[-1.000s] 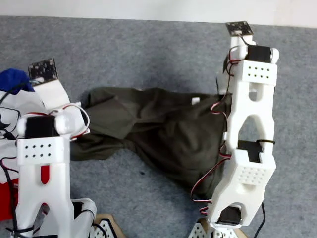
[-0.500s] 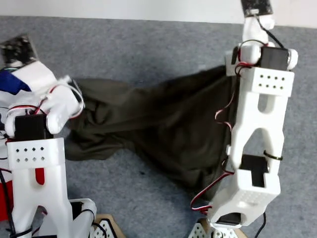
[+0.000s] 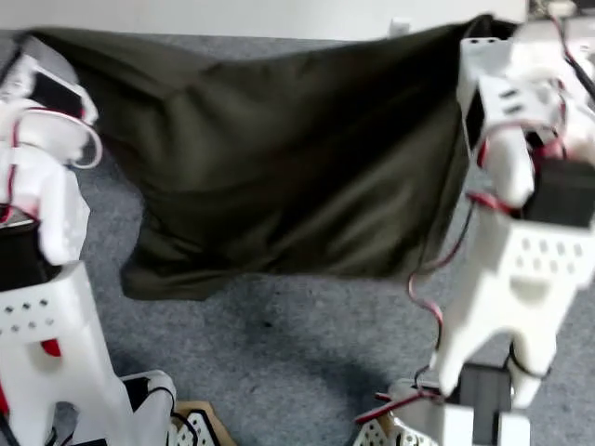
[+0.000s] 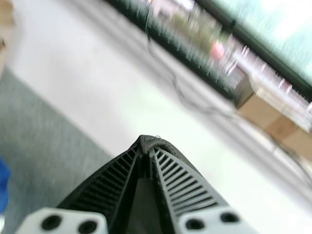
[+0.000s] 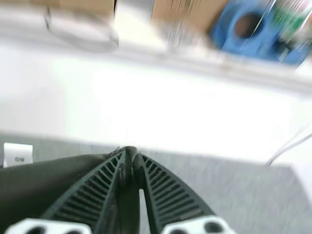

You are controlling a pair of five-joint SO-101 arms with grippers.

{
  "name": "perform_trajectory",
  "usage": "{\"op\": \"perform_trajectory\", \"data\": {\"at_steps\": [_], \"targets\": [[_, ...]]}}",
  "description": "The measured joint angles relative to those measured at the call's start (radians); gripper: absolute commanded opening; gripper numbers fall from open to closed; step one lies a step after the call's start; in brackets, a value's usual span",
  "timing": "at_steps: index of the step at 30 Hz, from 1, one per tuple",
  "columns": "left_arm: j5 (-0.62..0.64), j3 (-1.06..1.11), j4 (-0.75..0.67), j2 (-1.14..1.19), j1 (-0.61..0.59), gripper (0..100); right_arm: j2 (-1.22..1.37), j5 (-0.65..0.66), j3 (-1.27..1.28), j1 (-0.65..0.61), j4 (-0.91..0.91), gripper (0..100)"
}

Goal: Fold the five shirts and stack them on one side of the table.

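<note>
A dark olive shirt (image 3: pixel 279 158) hangs stretched in the air between both arms, above the grey table (image 3: pixel 307 362), its lower edge drooping toward the carpeted surface. My left gripper (image 4: pixel 146 146) is shut on one top corner of the shirt; a sliver of dark cloth shows between its black ribbed fingers (image 4: pixel 173 180). My right gripper (image 5: pixel 129 155) is shut on the other top corner, with the olive shirt (image 5: pixel 44 180) and its white label (image 5: pixel 17 155) trailing off to one side. In the high view the arms stand at the far left (image 3: pixel 42 232) and far right (image 3: pixel 521 214).
The table's far edge meets a white wall. A bit of red and white cloth (image 3: pixel 5 400) shows at the left edge by the left arm's base. Grey tabletop lies bare below the hanging shirt.
Both arms have lifted and pulled apart, raising the shirt off the table and spreading it wide toward the far edge. The blue cloth at left has gone out of sight behind the left arm.
</note>
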Motion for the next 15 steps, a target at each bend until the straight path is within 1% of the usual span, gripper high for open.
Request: {"op": "perform_trajectory", "data": {"at_steps": [11,15], "targets": [[0.0,-0.272,-0.003,-0.014,-0.126,1,-0.258,0.0,-0.002,0.0,-0.006,0.7],[0.0,-0.336,-0.003,-0.068,-0.147,1,-0.319,0.0,-0.012,0.0,-0.006,0.7]]}}
